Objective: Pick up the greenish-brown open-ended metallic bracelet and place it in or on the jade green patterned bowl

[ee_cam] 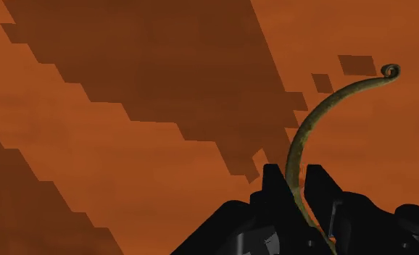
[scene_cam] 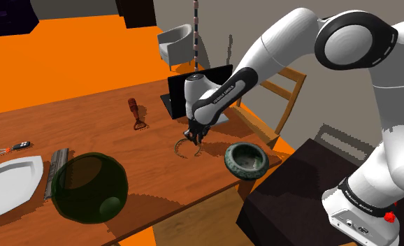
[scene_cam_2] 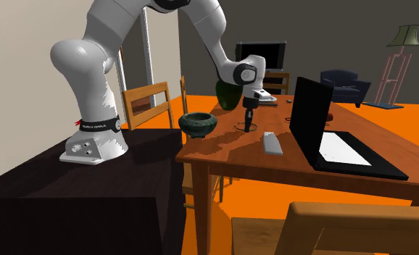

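The bracelet [scene_cam: 182,149] is a thin greenish-brown open arc with a curled end, low over the wooden table [scene_cam: 89,126]. My black gripper [scene_cam: 195,140] stands straight down on its right side in the shoulder view. In the wrist view the bracelet's wire [ee_cam: 313,119] runs between the two fingers, and the gripper [ee_cam: 295,182] is shut on it. The dark green patterned bowl [scene_cam: 246,161] sits upright near the table's corner, a short way toward the shoulder view's right of the gripper. In the second exterior view the bowl [scene_cam_2: 198,124] is to the left of the gripper [scene_cam_2: 249,124].
An open black laptop [scene_cam: 193,91] stands just behind the gripper. A large dark green round vessel [scene_cam: 89,187], a grey remote [scene_cam: 56,171], a white plate [scene_cam: 8,185] and a red-handled tool [scene_cam: 136,112] lie toward the shoulder view's left. A wooden chair [scene_cam: 284,91] stands at the table's end.
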You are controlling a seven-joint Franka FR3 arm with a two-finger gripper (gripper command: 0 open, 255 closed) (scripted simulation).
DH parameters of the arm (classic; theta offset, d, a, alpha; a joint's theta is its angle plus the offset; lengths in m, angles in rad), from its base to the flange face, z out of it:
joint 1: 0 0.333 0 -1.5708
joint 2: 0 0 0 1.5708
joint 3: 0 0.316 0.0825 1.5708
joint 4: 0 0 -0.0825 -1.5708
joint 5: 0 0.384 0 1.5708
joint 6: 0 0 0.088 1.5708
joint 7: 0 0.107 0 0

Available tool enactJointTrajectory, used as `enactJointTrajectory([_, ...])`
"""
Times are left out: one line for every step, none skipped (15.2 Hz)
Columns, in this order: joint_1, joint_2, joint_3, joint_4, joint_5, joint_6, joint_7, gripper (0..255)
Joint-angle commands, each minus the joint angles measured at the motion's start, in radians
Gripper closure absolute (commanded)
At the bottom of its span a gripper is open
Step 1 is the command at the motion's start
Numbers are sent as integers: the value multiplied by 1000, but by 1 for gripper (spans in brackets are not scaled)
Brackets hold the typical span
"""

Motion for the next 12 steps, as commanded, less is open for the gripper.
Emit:
enactJointTrajectory([1,8,2,-2,1,3,-1,255])
enactJointTrajectory([5,9,3,-4,0,5,2,255])
enactJointTrajectory([3,-2,5,-6,3,-3,1,255])
enactJointTrajectory([2,-13,7,-8,5,-12,0,255])
enactJointTrajectory([0,-24,9,-10,7,-20,-1,255])
enactJointTrajectory([-1,-34,11,-12,9,-29,-2,255])
enactJointTrajectory([-3,-45,13,-14,12,-38,-3,255])
enactJointTrajectory([-4,-55,15,-15,14,-46,-4,255])
enactJointTrajectory([-6,-65,17,-16,16,-55,-5,255])
enactJointTrajectory([-7,-75,19,-17,19,-64,-7,255])
enactJointTrajectory([-9,-85,21,-18,21,-74,-8,255])
enactJointTrajectory([-10,-95,22,-19,23,-83,-9,255])
